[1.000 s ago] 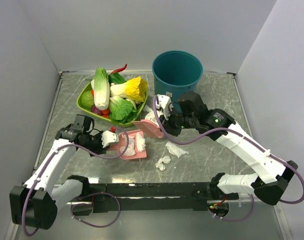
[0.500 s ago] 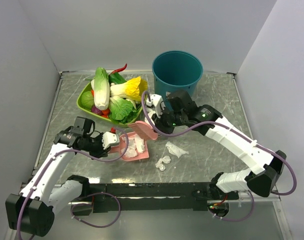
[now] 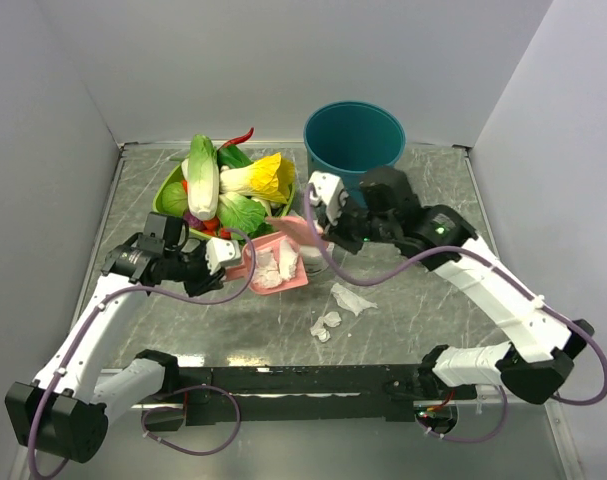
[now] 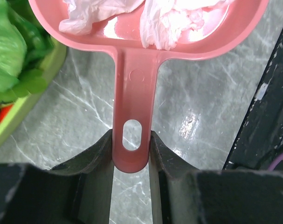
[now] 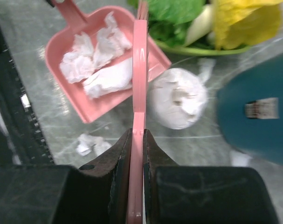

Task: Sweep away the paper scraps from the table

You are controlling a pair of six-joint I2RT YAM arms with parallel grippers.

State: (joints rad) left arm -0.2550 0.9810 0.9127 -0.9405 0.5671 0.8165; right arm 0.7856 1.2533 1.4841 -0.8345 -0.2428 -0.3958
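Note:
My left gripper [image 3: 215, 262] [image 4: 132, 140] is shut on the handle of the pink dustpan [image 3: 283, 280] [image 4: 134, 88], which is just in front of the green tray. Several white paper scraps [image 3: 268, 268] [image 4: 174, 18] [image 5: 97, 58] lie in the pan. My right gripper [image 3: 328, 225] [image 5: 137, 135] is shut on a pink brush [image 3: 295, 228] [image 5: 140, 70], held edge-on above the pan's far right side. More paper scraps lie on the grey marble table [image 3: 403, 300]: one wad [image 3: 351, 298] and a smaller clump [image 3: 326, 325] [image 5: 91, 143].
A teal bucket [image 3: 354, 140] [image 5: 258, 107] stands at the back, behind the right gripper. A green tray [image 3: 168, 200] of vegetables is at the back left. A white tissue roll [image 5: 177, 104] stands between pan and bucket. Grey walls enclose the table.
The left gripper has carried the dustpan with its scraps away from the near edge, toward the tray. The right gripper has pulled the brush back toward the bucket.

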